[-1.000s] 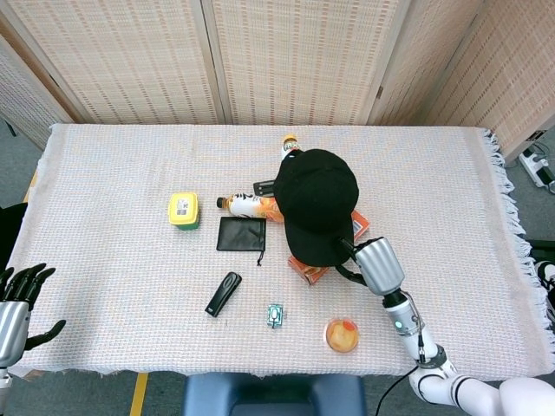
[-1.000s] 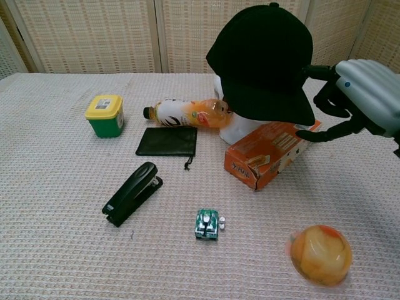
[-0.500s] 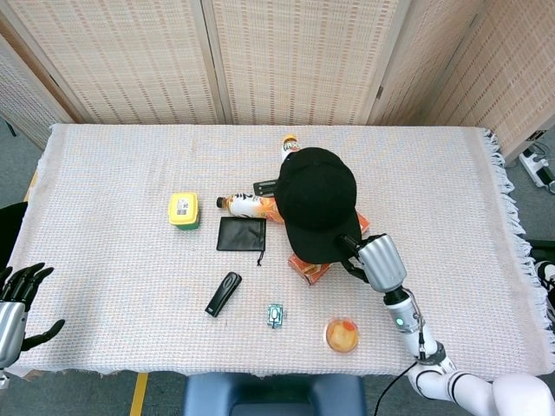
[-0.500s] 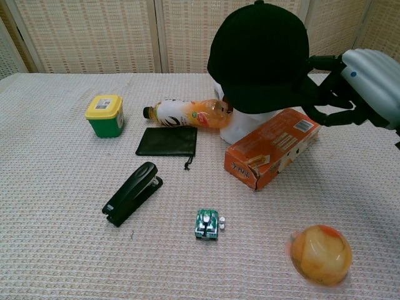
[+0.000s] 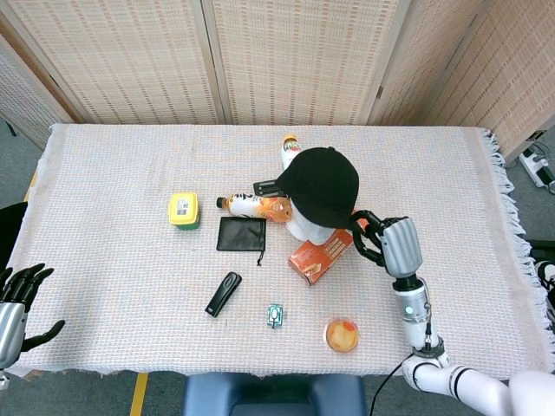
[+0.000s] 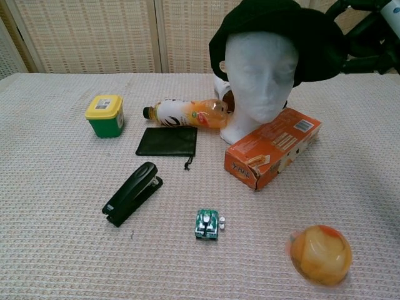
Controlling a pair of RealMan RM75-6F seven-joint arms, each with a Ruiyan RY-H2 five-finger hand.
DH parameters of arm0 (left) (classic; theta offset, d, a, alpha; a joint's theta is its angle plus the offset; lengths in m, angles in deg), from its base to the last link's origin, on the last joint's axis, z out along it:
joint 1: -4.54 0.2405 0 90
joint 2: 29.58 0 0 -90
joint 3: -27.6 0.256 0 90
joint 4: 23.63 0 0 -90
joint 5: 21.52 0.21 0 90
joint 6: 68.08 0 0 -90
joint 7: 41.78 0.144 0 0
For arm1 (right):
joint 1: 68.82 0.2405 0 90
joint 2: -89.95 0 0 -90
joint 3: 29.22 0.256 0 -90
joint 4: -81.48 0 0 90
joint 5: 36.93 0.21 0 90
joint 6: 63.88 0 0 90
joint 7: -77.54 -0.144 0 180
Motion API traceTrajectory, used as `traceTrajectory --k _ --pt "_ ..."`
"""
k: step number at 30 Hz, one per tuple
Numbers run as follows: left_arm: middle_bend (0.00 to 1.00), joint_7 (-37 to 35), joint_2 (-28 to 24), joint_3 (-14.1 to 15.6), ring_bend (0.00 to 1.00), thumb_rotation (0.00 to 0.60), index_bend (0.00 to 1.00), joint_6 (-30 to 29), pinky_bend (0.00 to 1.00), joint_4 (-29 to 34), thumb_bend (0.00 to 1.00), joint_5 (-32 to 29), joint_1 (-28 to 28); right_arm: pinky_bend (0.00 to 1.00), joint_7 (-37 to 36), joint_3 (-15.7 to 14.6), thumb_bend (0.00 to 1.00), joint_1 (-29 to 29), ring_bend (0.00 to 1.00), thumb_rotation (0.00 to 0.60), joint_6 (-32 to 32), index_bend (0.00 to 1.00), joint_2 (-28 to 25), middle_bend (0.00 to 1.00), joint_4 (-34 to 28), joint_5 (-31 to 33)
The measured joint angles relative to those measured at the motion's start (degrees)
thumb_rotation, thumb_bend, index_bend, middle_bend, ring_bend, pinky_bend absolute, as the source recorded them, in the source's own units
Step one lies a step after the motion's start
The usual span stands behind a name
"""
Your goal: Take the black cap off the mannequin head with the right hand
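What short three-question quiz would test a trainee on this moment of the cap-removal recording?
1. True or false: the black cap hides the face of the white foam mannequin head.
2. Which hand holds the cap's brim? A) right hand B) left hand C) neither
3. Fill in: the orange cardboard box lies in front of the mannequin head; the thing lying beside the head on the yellow-lidded green tub's side is the orange juice ____.

Key: 1 false, the brim is lifted and the face shows in the chest view. 2 A. 3 bottle.
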Motion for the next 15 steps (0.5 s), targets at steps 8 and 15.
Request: traceTrajectory --k 8,15 --pt "0.16 0.19 0.02 0.16 0.16 0.6 0.19 0.27 0.09 -0.03 0.21 -0.04 0.04 1.0 1.39 5.44 0.9 2.96 1.0 0.6 2.81 0.77 -2.12 1.0 -4.2 4.6" --pt "0.16 0.46 0.01 0.22 0.16 0.6 0.19 0.8 0.09 -0.04 0.21 -0.34 -0.01 1.0 3.15 8.92 0.92 5.04 1.0 0.6 5.57 0.78 -4.26 1.0 -4.0 7.92"
